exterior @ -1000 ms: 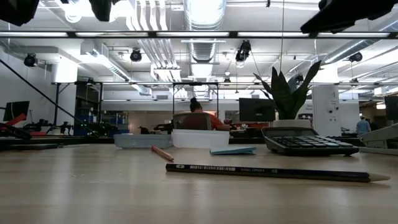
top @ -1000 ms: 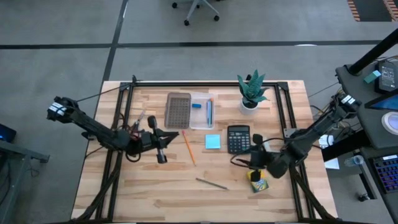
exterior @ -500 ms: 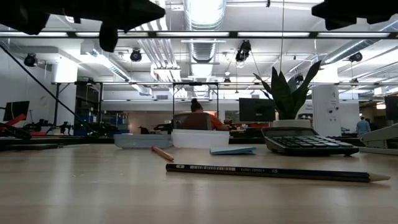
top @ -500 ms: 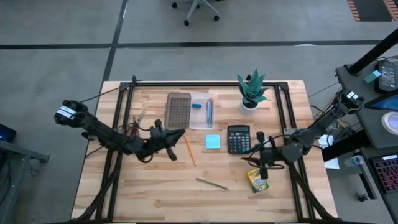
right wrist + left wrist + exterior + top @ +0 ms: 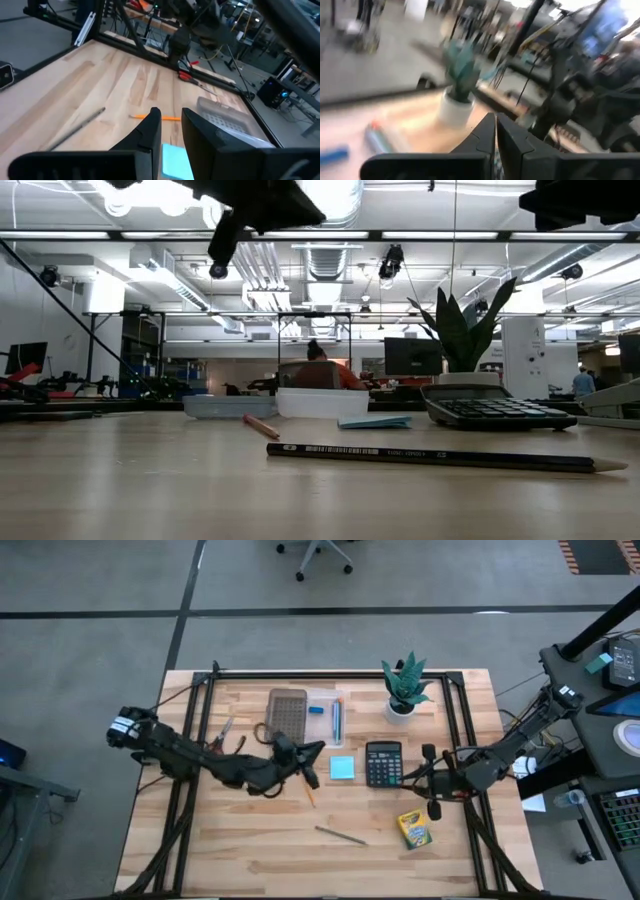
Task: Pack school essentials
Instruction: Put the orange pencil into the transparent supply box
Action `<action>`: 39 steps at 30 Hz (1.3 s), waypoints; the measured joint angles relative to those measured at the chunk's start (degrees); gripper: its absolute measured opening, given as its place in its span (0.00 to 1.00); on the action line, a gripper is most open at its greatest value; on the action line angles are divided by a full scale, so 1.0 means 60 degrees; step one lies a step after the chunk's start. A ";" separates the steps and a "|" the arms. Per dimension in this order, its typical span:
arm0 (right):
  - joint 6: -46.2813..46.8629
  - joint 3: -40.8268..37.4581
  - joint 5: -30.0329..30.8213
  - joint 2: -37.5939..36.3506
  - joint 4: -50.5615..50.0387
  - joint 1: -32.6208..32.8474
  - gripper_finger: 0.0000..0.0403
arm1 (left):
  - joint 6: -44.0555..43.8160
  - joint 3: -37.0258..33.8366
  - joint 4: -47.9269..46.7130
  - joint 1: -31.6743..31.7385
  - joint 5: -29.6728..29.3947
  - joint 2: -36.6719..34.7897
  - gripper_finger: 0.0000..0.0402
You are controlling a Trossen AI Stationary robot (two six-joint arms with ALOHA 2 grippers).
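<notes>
Stationery lies scattered about the calculator on our table, none of it held. We see the light-blue sticky pad just beside the calculator on the side toward the left arm, and the orange pencil beyond the pad, partly under the left gripper. That gripper hangs above the table near the pad, its fingers pressed together on nothing. The yellow-green crayon box lies near the calculator, toward the table's front edge, and the grey pencil lies farther along that front side. Behind the calculator, a clear box holds the blue eraser and a blue pen; the dark brown tray touches that box on its far side, and the red-handled scissors lie well beyond the tray. The potted plant stands just behind the calculator. Our right gripper hovers just beside the calculator on the side away from the pad, its fingers a little apart and empty. In the low view a person sits far behind the table.
</notes>
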 joint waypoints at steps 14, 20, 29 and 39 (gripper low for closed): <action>-0.0030 -0.0026 0.0007 -0.1937 -0.2027 0.0000 0.15 | -0.9884 0.4316 -1.0673 0.0368 0.3213 0.2899 0.00; -0.0206 -0.0026 0.0007 -0.2266 -0.2097 -0.0004 0.15 | -1.1304 0.6139 -1.4579 0.0528 0.5792 0.4315 0.00; -0.0269 -0.0029 0.0007 -0.2358 -0.2147 -0.0004 0.15 | -1.1745 0.6417 -1.5524 0.1040 0.5845 0.4978 0.00; -0.0146 -0.0029 0.0007 -0.2354 -0.2297 -0.0004 0.15 | -1.1048 0.6458 -1.5404 0.1403 0.5852 0.4866 0.00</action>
